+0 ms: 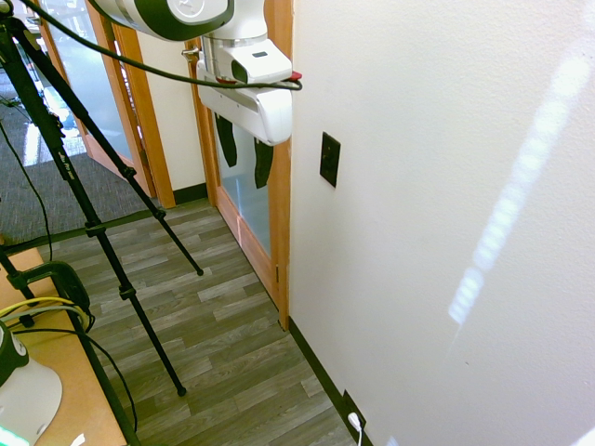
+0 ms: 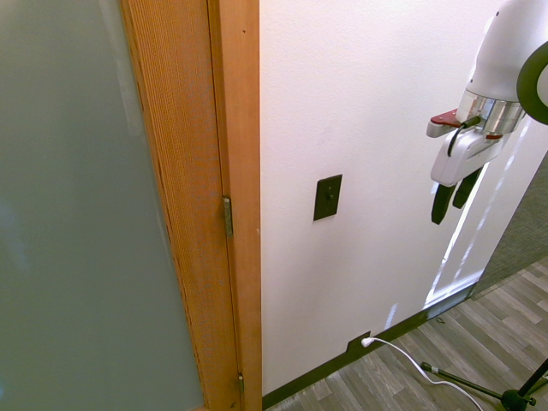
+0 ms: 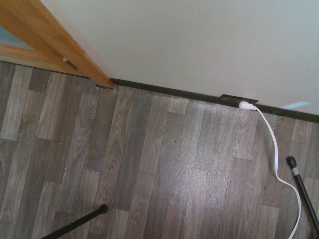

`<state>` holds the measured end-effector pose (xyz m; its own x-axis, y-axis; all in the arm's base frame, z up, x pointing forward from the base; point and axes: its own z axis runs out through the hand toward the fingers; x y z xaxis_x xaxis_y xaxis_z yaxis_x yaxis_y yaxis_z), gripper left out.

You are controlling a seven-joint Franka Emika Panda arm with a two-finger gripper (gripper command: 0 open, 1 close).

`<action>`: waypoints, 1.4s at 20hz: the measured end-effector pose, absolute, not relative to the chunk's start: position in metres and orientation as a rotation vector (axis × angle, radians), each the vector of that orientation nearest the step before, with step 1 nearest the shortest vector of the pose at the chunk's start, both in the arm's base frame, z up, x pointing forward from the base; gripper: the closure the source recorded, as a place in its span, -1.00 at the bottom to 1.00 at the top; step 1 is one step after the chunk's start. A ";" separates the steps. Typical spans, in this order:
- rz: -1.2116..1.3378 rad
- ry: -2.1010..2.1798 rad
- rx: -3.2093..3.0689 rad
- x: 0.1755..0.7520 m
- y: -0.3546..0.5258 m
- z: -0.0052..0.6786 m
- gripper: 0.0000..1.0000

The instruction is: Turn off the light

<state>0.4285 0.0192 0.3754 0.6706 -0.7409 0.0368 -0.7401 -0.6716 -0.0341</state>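
The light switch (image 1: 329, 159) is a small black upright plate on the white wall, just beside the wooden door frame (image 1: 280, 223); it also shows in the second exterior view (image 2: 328, 197). No lamp is in view. My gripper (image 1: 244, 153) hangs at about the switch's height, fingers pointing down, off the wall and apart from the plate. In the second exterior view the gripper (image 2: 454, 197) is well to the right of the switch. Its black fingers (image 1: 226, 139) stand apart with nothing between them. The switch is out of the wrist view.
A dark outlet plate (image 1: 350, 406) with a white plug (image 3: 247, 105) sits at the baseboard, and its white cord (image 3: 279, 159) trails over the grey plank floor (image 3: 149, 159). A frosted glass door (image 2: 77, 214) fills the wooden frame. A wooden desk corner (image 1: 65, 390) is nearby.
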 end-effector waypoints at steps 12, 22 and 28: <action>-0.256 1.213 -2.802 0.481 0.077 0.396 -1.00; -0.571 1.417 -2.622 0.553 0.094 0.330 1.00; -0.616 1.456 -2.555 0.586 0.088 0.316 1.00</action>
<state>0.5858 0.0882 0.3157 0.4487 -0.8484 0.2809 -0.7925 -0.5230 -0.3136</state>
